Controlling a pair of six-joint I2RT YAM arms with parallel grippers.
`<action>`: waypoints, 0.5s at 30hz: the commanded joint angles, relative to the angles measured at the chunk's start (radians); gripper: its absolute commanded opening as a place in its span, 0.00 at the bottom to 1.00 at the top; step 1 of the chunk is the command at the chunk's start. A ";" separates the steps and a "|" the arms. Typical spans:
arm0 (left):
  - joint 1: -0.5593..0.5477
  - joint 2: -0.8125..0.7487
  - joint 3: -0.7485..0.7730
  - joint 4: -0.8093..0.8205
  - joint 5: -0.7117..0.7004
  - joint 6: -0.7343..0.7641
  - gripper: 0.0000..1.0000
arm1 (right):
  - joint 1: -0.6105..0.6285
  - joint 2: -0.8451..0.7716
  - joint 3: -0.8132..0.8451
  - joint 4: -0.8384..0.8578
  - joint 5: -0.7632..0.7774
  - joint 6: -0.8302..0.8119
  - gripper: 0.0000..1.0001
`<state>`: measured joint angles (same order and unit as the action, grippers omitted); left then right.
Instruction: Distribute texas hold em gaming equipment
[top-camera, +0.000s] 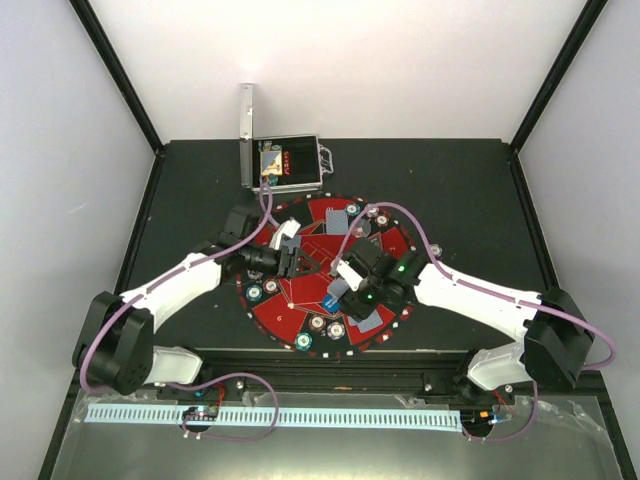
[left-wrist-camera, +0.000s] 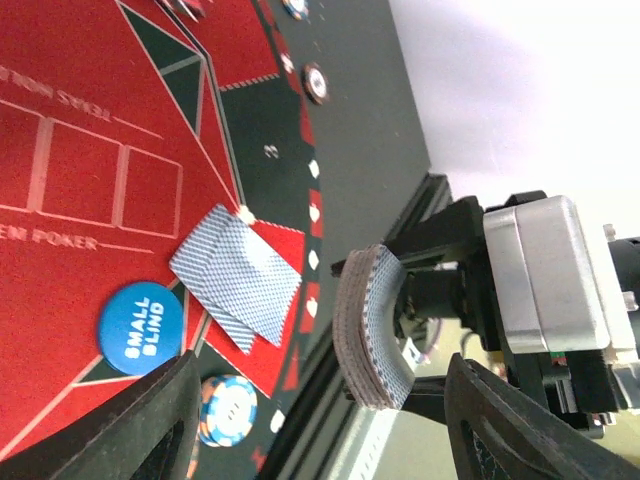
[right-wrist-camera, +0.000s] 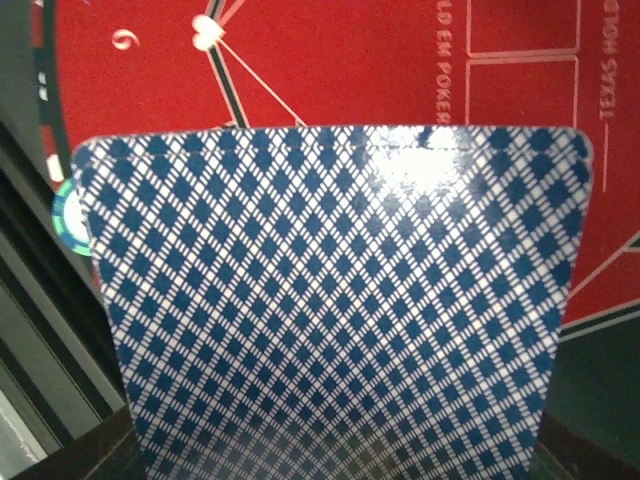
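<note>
Red-and-black, a round mat (top-camera: 285, 315) lies in the middle of a dark table (top-camera: 450, 180), seen from above. A silver case (top-camera: 290, 160) stands open just beyond the mat's far edge. Poker chips (top-camera: 317, 324) sit in small stacks around the mat's rim, and a blue disc (top-camera: 330, 298) lies on the mat toward its near side. Both arms reach in over the mat. The left gripper (top-camera: 290, 258) hangs over the mat's left half and the right gripper (top-camera: 350, 275) over its middle, near each other but apart. From this height the jaws are too small to judge (the wrist cameras show them better).

From the left wrist, the two fingers (left-wrist-camera: 150, 420) stand wide apart at the lower corners with nothing between them, so this gripper is released. Two grey-blue-backed cards (left-wrist-camera: 235, 275) lie face down on the mat, overlapping, just beside the blue disc, which reads "SMALL BLIND". A striped chip (left-wrist-camera: 228, 408) lies close to the disc. To the right, a bent deck of cards (left-wrist-camera: 370, 330) is pinched in the other gripper, above the mat's edge.

From the right wrist, the deck's top card fills almost the whole view with its blue diamond back. The right gripper is clenched on the deck. Behind it show the red mat and, at the left edge, what is probably a green-rimmed chip (right-wrist-camera: 62, 215).
</note>
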<state>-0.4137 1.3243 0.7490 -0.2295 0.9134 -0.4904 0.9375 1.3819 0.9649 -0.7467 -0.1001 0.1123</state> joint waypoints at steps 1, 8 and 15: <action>-0.005 0.036 0.003 -0.018 0.139 0.028 0.69 | 0.023 0.007 0.045 0.031 -0.049 -0.044 0.62; -0.057 0.123 0.032 0.004 0.166 0.049 0.71 | 0.049 0.022 0.060 0.023 -0.073 -0.064 0.62; -0.111 0.213 0.088 -0.042 0.160 0.091 0.71 | 0.063 0.037 0.072 0.015 -0.064 -0.066 0.62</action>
<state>-0.5022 1.5082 0.7784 -0.2485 1.0443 -0.4458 0.9909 1.4105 1.0031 -0.7380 -0.1581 0.0605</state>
